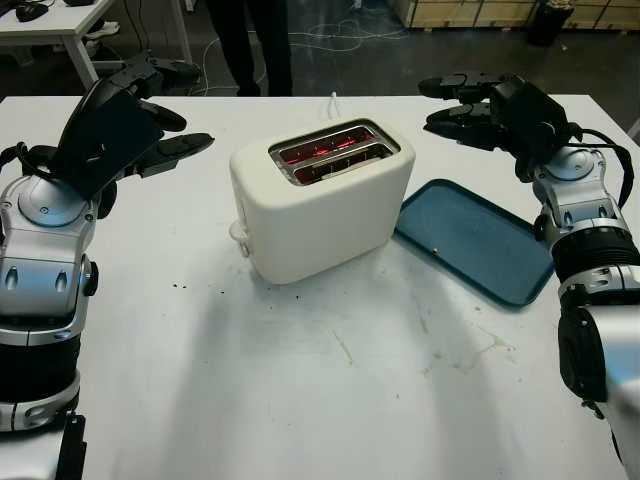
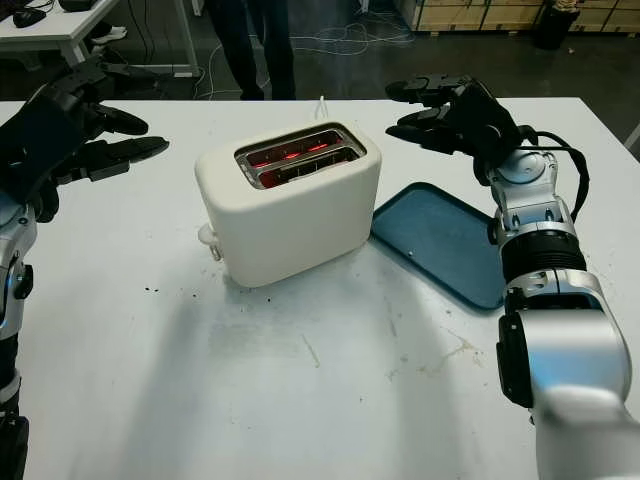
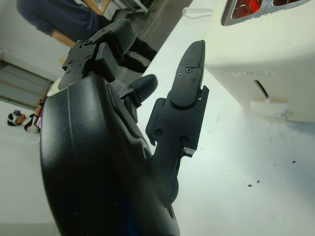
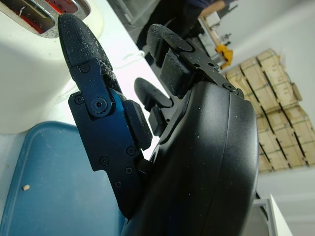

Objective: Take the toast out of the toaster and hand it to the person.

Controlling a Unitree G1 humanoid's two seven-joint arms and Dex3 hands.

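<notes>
A cream toaster [image 1: 320, 200] stands in the middle of the white table [image 1: 300, 400], its two slots [image 1: 332, 150] glowing red inside. I cannot make out any toast in them. My left hand [image 1: 150, 115] hovers open to the left of the toaster, apart from it. My right hand [image 1: 462, 103] hovers open to the right of the toaster and behind the tray, holding nothing. A person [image 1: 250, 45] in dark trousers stands beyond the far edge of the table.
A flat blue tray [image 1: 475, 240] lies to the right of the toaster, touching its base. The toaster's lever knob [image 1: 240, 236] sticks out on its left end. A white cord [image 1: 333, 100] runs off behind the toaster. Crumbs and stains mark the table's near part.
</notes>
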